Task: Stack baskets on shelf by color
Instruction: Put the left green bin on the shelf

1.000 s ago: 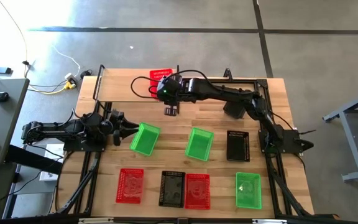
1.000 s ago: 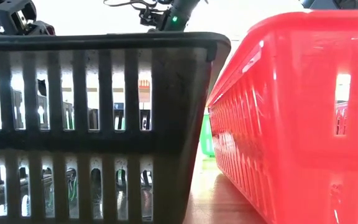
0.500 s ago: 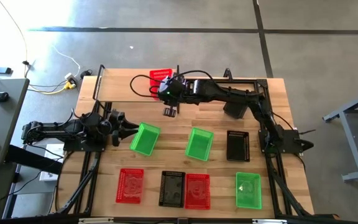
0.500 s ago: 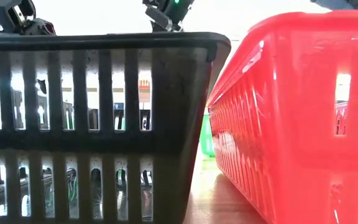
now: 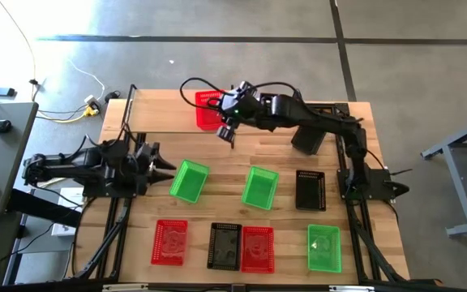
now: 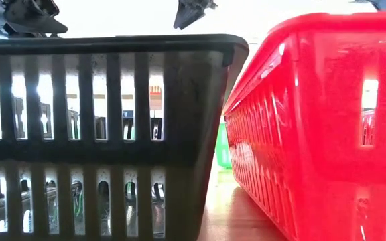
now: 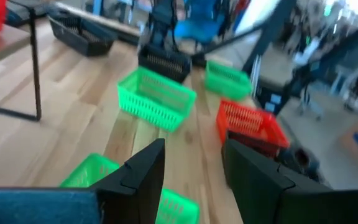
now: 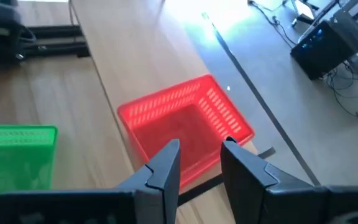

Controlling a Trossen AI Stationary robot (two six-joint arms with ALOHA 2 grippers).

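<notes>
Wooden shelf point(image 5: 156, 113) carries one red basket point(image 5: 209, 109); my right gripper point(image 5: 227, 132) hangs beside it empty, fingers narrowly apart, so I'd next approach a floor-level red basket squarely.

The shelf point(image 5: 156, 112) lies bare left of its one red basket point(image 5: 208, 109), while on the table point(image 5: 282, 158) eight baskets leave open lanes between their two rows.

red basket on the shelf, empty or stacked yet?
Empty. The right wrist view looks straight into the red basket on the shelf: bare red floor, nothing nested inside. The right gripper hangs above it, holding nothing.
</notes>
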